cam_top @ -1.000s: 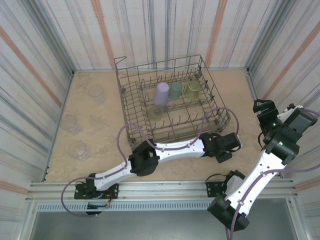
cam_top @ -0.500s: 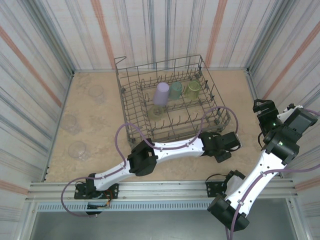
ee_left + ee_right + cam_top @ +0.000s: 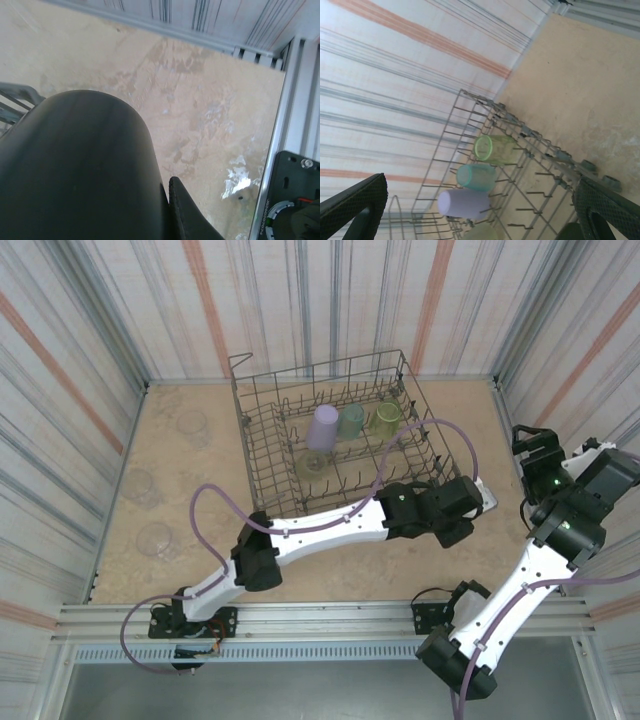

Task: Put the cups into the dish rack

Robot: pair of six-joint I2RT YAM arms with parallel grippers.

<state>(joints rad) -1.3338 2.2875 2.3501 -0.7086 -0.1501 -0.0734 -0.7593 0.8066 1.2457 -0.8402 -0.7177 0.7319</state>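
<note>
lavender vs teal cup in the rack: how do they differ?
Colour: the lavender cup is pale purple, while the teal cup is blue-green. Size: the lavender cup is taller and wider than the teal cup. Place, in the top view: the lavender cup is at the left end of the row, and the teal cup sits between it and a yellow-green cup. Shared: both are translucent and stand side by side in the dish rack.

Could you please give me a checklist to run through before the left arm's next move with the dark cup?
1. Left pincer shut on dark cup: ok.
2. Right pincer open, away from dish rack: ok.
3. Free room in rack's near rows: ok.
4. Lavender cup, teal cup, yellow-green cup seated in rack: ok.
5. Dark cup's mouth direction: cannot tell.
6. Clear cups on table, unloaded: not ok.
</note>
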